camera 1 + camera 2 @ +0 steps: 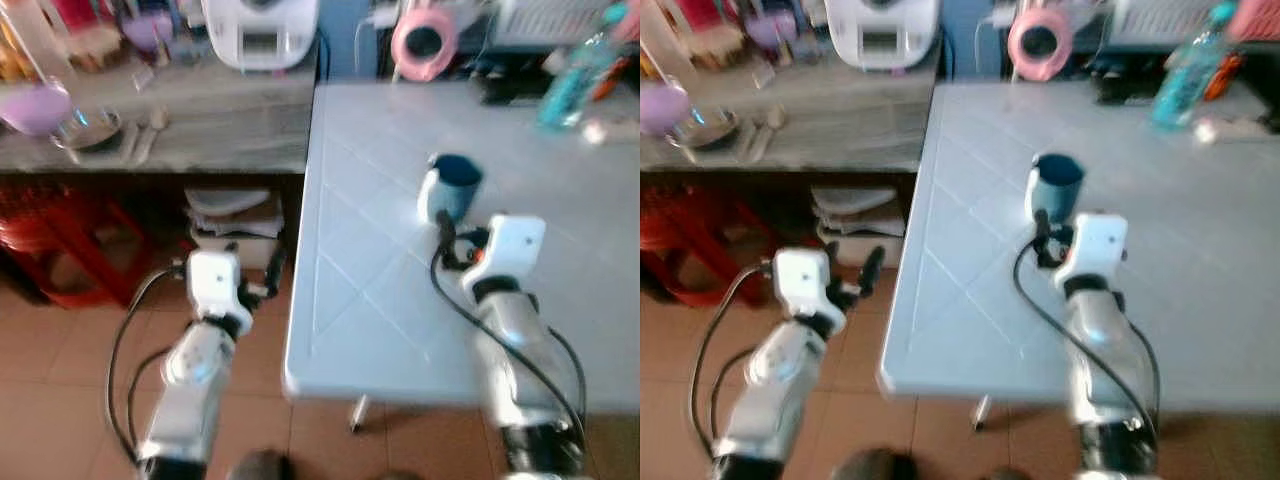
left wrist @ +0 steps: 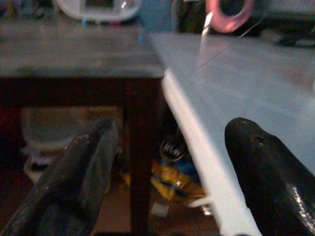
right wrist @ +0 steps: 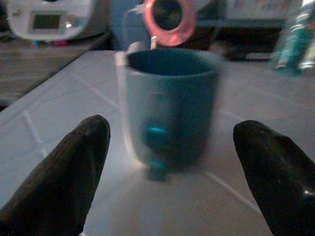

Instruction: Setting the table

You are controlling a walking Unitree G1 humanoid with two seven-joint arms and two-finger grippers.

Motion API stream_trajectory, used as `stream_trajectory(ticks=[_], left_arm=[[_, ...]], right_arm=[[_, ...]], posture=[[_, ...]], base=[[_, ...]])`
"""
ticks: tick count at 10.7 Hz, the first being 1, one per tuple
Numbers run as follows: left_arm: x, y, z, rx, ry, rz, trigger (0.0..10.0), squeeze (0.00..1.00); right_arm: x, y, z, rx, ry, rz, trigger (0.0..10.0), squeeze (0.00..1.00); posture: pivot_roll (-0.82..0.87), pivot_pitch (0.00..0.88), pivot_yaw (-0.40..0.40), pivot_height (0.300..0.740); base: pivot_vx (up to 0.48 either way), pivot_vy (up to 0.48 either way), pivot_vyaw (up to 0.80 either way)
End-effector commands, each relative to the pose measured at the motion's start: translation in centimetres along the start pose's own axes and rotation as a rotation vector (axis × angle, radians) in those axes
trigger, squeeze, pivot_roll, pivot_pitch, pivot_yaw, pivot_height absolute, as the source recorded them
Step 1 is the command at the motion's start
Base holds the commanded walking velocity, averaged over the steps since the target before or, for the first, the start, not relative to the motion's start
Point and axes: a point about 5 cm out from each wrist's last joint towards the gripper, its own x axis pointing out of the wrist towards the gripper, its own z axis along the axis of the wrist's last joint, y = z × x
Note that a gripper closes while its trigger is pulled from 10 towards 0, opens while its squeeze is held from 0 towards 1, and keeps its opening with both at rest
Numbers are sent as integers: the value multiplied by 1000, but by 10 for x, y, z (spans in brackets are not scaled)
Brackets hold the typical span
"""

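Mug (image 3: 170, 105): blue, white handle, upright on my pale table (image 1: 380, 300), straight ahead of my right fingers (image 3: 64, 172) and centred between them, touching neither.
Writing: none legible on the mug; picture too blurred.
Right gripper (image 3: 170, 196): fingers wide apart, arm stretched forward over the table.
Left gripper (image 2: 172, 182): fingers spread wide, held low off the table's edge, pointing under the wooden counter (image 2: 74, 54).
Beyond the mug: pink ring-shaped thing (image 3: 167, 19), teal bottle (image 1: 575, 75).
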Motion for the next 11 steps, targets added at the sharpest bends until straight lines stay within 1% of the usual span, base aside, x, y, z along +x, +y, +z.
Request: stream_trajectory(ticks=[1,4,7,11], left_arm=[[1,4,3,7,-2,16,10000,0],[-1,8,3,19,2,32,10000,0],[1,8,4,26,4,35,10000,0],[1,9,3,33,13,53,10000,0]], right_arm=[[1,3,2,-5,-7,11,10000,0],[3,6,1,-1,-8,20,10000,0],[7,8,1,-12,-5,27,10000,0],[15,1,1,-42,21,-20,10000,0]], posture=[[-67,95,49,740],[-60,99,52,740],[-59,99,55,740],[-52,110,52,740]], base=[[0,0,0],[0,0,0],[0,0,0],[0,0,0]])
